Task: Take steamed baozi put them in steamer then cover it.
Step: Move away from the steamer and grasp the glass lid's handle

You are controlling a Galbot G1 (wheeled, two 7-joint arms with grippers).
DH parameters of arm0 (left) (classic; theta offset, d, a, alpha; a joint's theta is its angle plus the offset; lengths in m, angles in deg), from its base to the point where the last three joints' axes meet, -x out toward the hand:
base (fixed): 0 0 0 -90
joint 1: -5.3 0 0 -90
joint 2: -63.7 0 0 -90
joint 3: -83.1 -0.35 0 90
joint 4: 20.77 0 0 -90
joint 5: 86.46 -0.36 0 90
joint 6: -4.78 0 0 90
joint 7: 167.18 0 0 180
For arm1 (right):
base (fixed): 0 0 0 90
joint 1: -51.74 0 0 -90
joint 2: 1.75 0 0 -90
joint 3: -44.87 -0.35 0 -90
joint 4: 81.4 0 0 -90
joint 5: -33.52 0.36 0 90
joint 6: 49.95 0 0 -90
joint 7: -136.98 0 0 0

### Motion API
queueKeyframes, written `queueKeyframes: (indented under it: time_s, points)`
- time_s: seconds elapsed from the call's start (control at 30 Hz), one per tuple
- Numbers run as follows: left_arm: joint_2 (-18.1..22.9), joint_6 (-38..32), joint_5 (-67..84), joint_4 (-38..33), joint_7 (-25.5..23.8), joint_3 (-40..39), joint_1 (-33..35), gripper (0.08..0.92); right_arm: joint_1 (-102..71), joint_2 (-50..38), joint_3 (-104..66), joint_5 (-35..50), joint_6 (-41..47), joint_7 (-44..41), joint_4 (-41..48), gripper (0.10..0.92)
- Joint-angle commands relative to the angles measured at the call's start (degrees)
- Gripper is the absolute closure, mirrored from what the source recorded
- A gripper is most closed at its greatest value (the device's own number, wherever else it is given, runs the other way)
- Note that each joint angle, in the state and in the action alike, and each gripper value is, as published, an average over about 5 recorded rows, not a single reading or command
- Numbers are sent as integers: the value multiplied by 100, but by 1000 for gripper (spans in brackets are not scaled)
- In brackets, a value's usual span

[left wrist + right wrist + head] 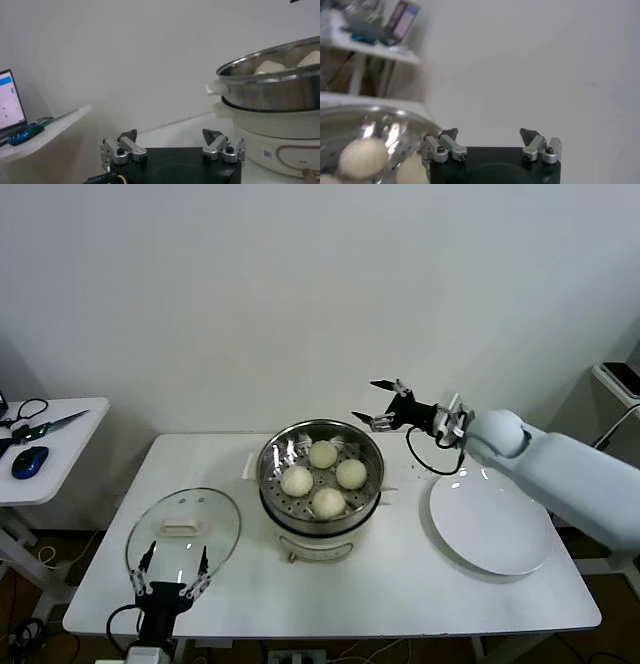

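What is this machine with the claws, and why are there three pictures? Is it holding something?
It's a robot with two arms. The big picture comes from a camera on its head; the other two come from cameras on its wrists. On the white table stands a steamer with four buns inside. A glass lid lies on the table, and so does an empty white plate. The right gripper hangs open to the robot's right of the steamer. The left gripper is open at the near edge of the lid. Neither claw holds anything.

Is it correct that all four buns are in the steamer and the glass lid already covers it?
Not quite. The four buns are in the steamer, but the glass lid lies on the table to the robot's left of it, as the head view shows.
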Motion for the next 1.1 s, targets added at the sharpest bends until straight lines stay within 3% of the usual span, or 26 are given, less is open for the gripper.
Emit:
queueKeyframes:
  time_s: [0.03,0.2,0.43,0.57,0.7,0.87,1.1]
  points:
    - [33,-19,-358,-14,17,40,-47,177,-3947,-130,-4270,-617,-114,941,-832,203]
    - [25,-23,-1604,-43,54,143,-62,177,-5119,366,-5512,-1096,237,909,-1123,203]
    - [17,-418,-5631,104,277,476,-106,177,-6208,973,-6619,-1396,545,745,-1345,203]
    - [20,-521,-7066,398,406,472,-138,177,-6612,1092,-7026,-1434,644,678,-1415,203]
    - [-42,-486,-7888,889,630,330,-352,177,-6902,1213,-7287,-1510,652,601,-1390,203]
    - [-115,-613,-8260,1773,1101,286,-1122,177,-7186,1386,-7416,-1923,620,527,-1306,203]
    - [-378,-642,-8443,2738,839,368,-2063,177,-7460,1491,-7484,-2400,567,416,-1199,203]
